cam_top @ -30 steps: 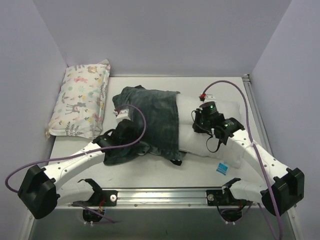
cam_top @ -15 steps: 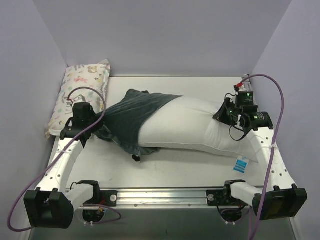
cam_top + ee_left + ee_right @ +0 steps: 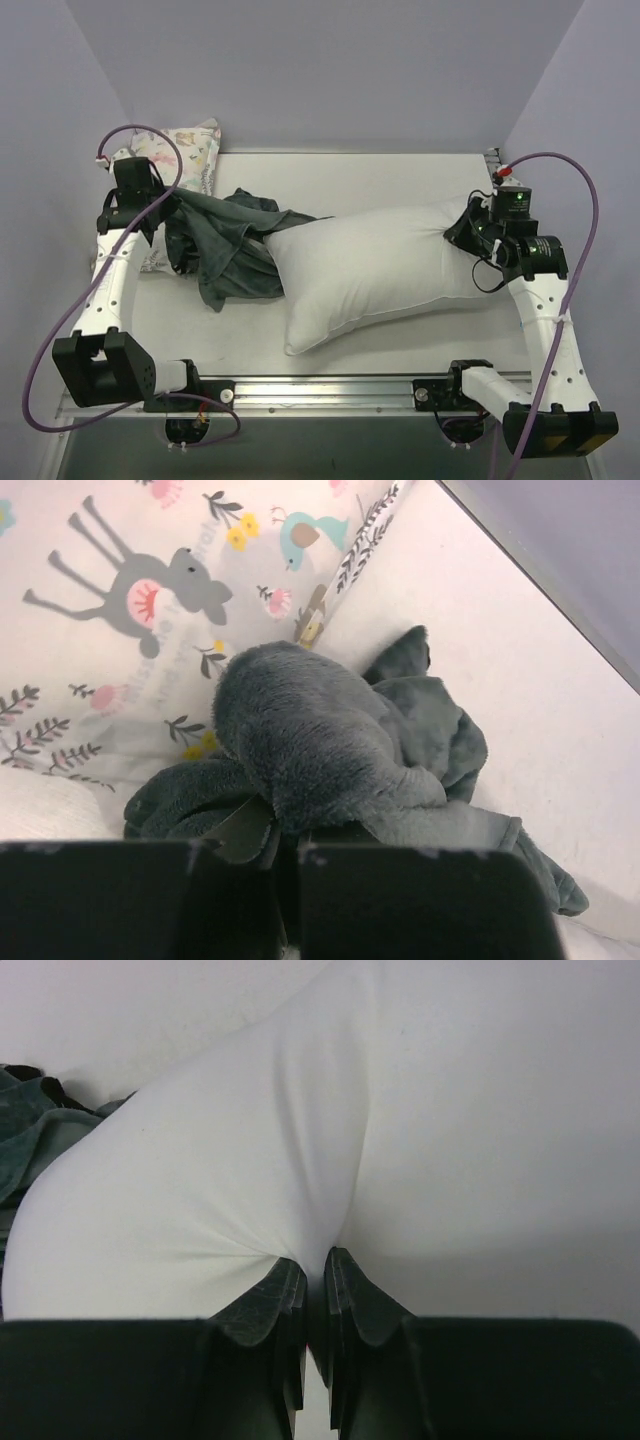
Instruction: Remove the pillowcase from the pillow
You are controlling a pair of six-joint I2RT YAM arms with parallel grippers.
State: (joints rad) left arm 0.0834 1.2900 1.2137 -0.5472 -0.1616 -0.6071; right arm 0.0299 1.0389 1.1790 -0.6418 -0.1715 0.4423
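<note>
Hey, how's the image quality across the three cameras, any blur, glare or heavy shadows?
Top external: even, soft light, no glare, only a faint shadow beside the pillow. Left wrist: the pillowcase plush and the animal-print pillow both read clearly, and the bottom edge is dark. Right wrist: the pillow fills the frame, grey-shaded in its pinched folds, not blown out.

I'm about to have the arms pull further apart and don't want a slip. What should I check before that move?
1. Left pincer shut on the pillowcase: ok, plush bunched between its fingers.
2. Right pincer shut on the pillow: ok, white fabric puckers into it.
3. Most of the pillow bare: ok.
4. Pillowcase clear of the pillow's left corner: cannot tell, folds lap against it.
5. Room to pull further left: probably not ok, the left pincer is over the animal-print pillow, close to the wall.
</note>
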